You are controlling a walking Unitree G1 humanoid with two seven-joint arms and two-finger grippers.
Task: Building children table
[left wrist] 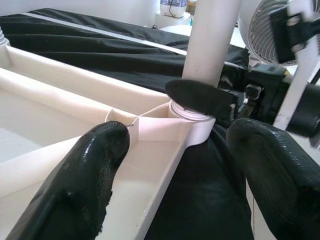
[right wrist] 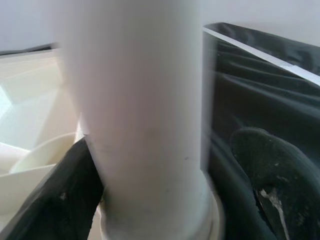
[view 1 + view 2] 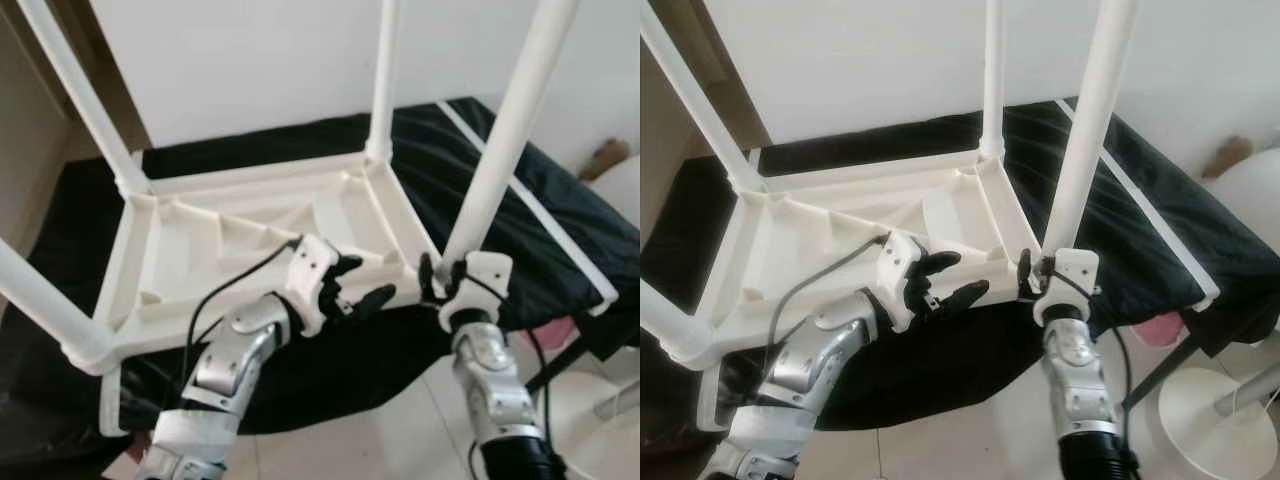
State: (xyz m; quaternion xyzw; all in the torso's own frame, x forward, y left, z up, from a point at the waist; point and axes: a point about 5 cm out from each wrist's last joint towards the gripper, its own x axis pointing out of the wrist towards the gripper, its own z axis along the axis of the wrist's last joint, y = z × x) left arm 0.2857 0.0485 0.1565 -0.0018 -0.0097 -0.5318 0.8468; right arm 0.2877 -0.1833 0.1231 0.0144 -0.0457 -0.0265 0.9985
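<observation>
Tops of all four legs run out of frame, and the right wrist view is blurred, so the socket joint under the near-right leg (image 3: 500, 150) is hard to read. White plastic tabletop (image 3: 240, 240) lies upside down on a black cloth (image 3: 520, 190) over a raised surface, by a white wall (image 3: 240, 60), with pale tiled floor (image 3: 970, 440) nearest the robot. Legs counted: four, one standing in each corner socket. Right gripper (image 3: 440, 280) is open around the near-right leg at its base. Left gripper (image 3: 355, 285) hovers with fingers apart over the tabletop's near rim, just left of that leg. Fan (image 1: 272, 30), apparently, stands beyond.
</observation>
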